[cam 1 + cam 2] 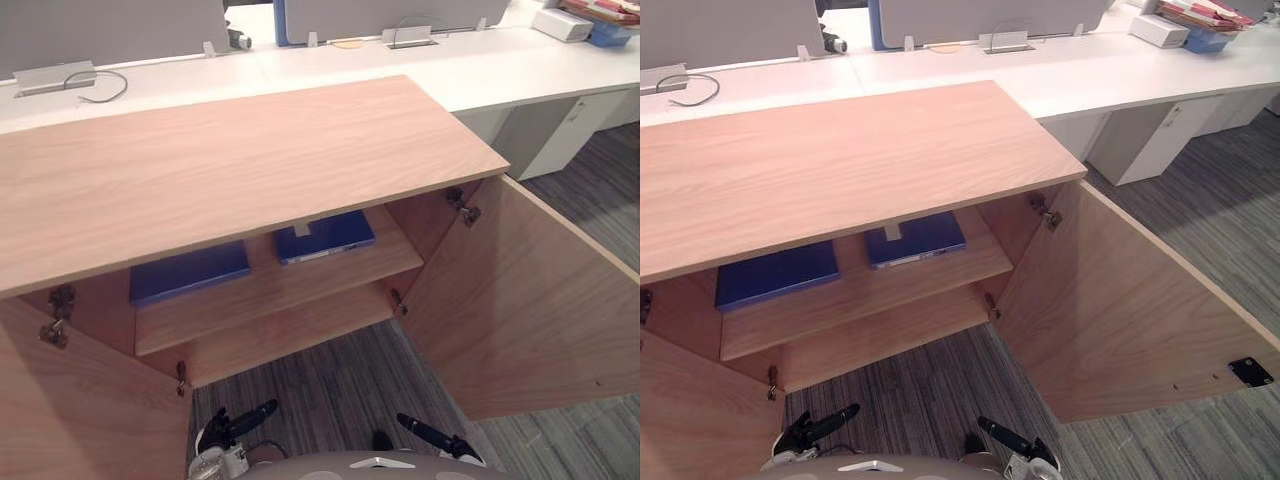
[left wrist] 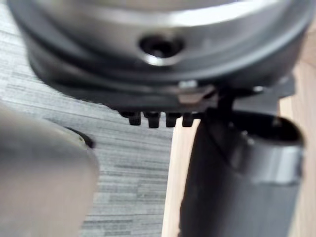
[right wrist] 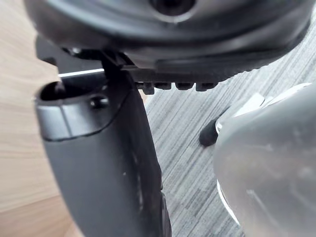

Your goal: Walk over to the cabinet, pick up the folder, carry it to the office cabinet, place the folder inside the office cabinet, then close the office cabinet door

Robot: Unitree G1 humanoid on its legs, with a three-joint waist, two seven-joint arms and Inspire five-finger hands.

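Observation:
A low wooden cabinet (image 1: 230, 170) stands before me with both doors swung open. On its upper shelf (image 1: 290, 288) lie two flat blue folders: one on the left (image 1: 188, 272), one nearer the middle (image 1: 325, 237) with a pale edge showing. The bottom shelf is bare. My left hand (image 1: 240, 420) and right hand (image 1: 430, 432) hang low over the carpet in front of the cabinet, fingers straight, holding nothing. The left wrist view shows the left thumb (image 2: 237, 187) beside a door's wooden edge. In the right wrist view, the right thumb (image 3: 103, 163) lies near wood too.
The right door (image 1: 520, 300) juts out toward me on the right, and the left door (image 1: 80, 410) on the left. Behind the cabinet runs a long white desk (image 1: 520, 70) with grey screens, a cable and boxes. A white drawer unit (image 1: 565, 135) stands at far right on striped grey carpet.

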